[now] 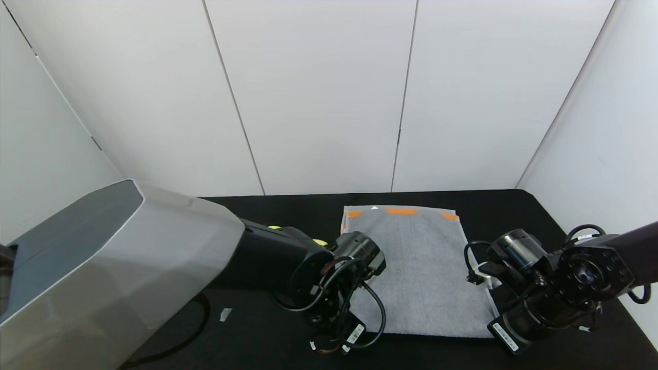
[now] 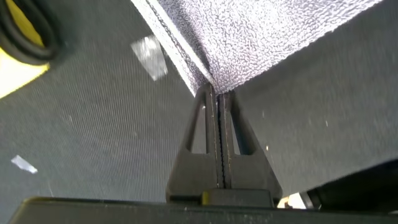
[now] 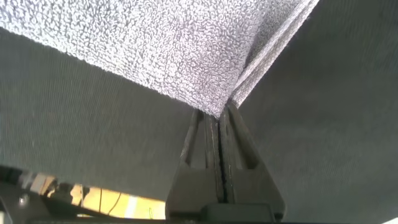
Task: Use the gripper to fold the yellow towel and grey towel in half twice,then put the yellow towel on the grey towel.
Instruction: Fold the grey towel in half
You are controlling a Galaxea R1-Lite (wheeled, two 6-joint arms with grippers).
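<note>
The grey towel point(image 1: 419, 272) lies flat on the black counter point(image 1: 519, 210). Each tool, left point(image 2: 217, 93) and right point(image 3: 217, 115), is pinched tight on a near corner. A corner could slip out if one pulls harder.

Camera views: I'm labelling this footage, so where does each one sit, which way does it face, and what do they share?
Head view: on the robot's head, facing forward and down at the black table; both arms show.
Left wrist view: on the left arm, looking along its shut left end effector pinching a corner of the grey towel; the yellow towel is at the frame's edge.
Right wrist view: on the right arm, along its shut right end effector pinching another corner.
Shared: all three show the grey towel.
</note>
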